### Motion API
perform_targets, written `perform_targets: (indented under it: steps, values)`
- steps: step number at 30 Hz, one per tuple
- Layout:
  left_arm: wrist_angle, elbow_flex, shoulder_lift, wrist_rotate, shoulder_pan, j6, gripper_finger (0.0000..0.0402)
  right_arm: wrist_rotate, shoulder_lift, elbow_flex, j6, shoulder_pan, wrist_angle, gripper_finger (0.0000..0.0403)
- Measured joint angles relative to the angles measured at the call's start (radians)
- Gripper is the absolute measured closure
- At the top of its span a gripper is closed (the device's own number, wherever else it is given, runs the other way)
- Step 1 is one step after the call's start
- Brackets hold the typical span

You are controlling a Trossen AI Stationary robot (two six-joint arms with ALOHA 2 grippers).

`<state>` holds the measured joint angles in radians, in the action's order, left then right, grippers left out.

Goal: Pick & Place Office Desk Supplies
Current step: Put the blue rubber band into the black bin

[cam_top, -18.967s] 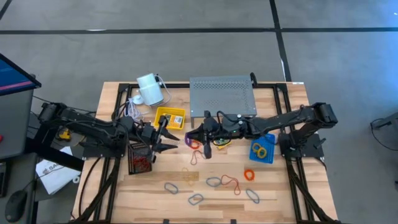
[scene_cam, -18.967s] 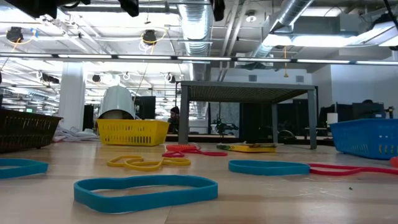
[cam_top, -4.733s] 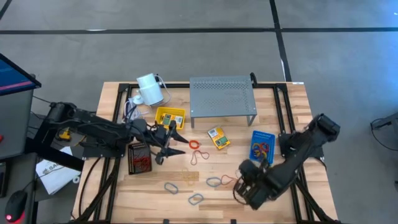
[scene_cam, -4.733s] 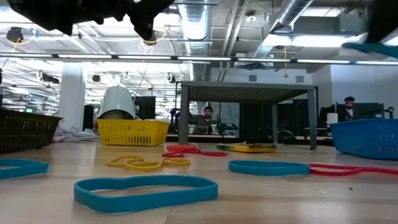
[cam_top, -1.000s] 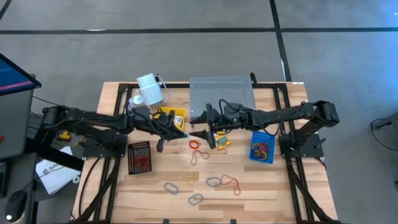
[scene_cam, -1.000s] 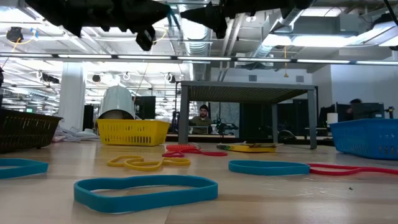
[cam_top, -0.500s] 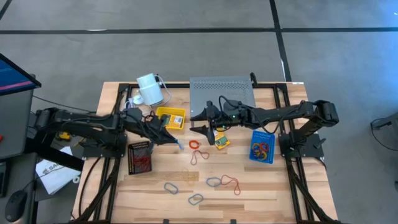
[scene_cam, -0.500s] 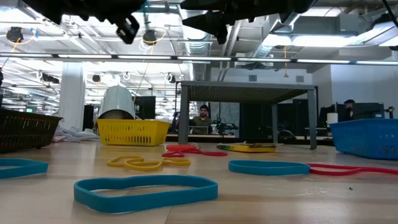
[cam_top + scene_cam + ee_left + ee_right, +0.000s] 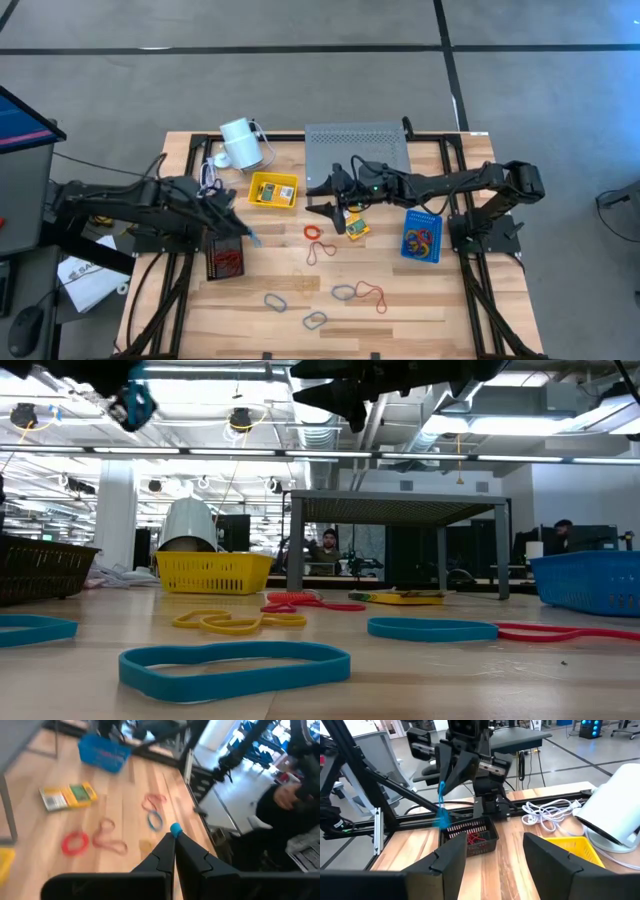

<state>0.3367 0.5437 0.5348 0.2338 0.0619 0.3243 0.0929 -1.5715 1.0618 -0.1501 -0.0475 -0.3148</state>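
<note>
So the left gripper is pinching 1 blue rubber band just short of the dark basket; next it should get above it and let go. The right gripper, fingers apart, hovers beside the crayon box.

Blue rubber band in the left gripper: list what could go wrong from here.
1. The left gripper pinches only an end of the blue rubber band, so it may slip out before reaching the dark basket.
2. Dropped from that height, the dangling band could miss the basket's narrow mouth and land on the table.
</note>
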Motion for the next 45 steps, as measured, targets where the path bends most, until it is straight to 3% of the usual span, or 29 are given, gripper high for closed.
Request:
perform_targets:
  steps: [6, 10, 19, 27, 45]
  values:
    - [0.318, 0.077, -0.043, -0.003, 0.092, 0.019, 0.0401, 0.0, 0.0, -0.001, 0.0, -0.002, 0.001, 0.0212]
    - [0.415, 0.101, 0.007, -0.028, 0.152, 0.025, 0.0401, 0.0, 0.0, -0.001, 0.0, -0.001, 0.006, 0.0212]
    - [0.524, 0.105, 0.217, -0.129, 0.232, 0.043, 0.0401, 0.0, 0.0, -0.001, 0.0, -0.001, 0.02, 0.0212]
    - [0.592, 0.105, 0.377, -0.129, 0.258, 0.085, 0.0401, 0.0, -0.001, -0.001, 0.0, -0.001, 0.057, 0.0212]
    - [0.591, 0.105, 0.462, -0.129, 0.261, 0.107, 0.0401, 0.0, -0.001, -0.001, 0.0, -0.001, 0.075, 0.0212]
